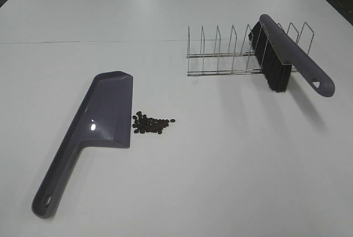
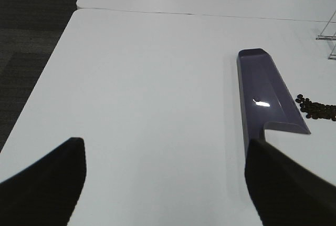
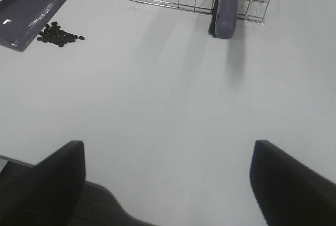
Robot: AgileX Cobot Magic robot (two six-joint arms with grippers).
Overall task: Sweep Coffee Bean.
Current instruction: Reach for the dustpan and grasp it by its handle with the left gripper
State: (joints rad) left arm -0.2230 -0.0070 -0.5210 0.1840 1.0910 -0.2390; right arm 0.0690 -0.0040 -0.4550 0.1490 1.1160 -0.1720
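Lab or office test room, likely. Plain white counter, two slabs butted at seam ahead of left end effector. Dark grey carpet beyond counter edge, outboard of it.

The dustpan is a glossy greyish purple, and the brush has the same purple back over black bristles. The coffee beans are dark brown, nearly black, the wire rack silvery, the table plain white.

Bright even light, soft faint shadows, glint on dustpan
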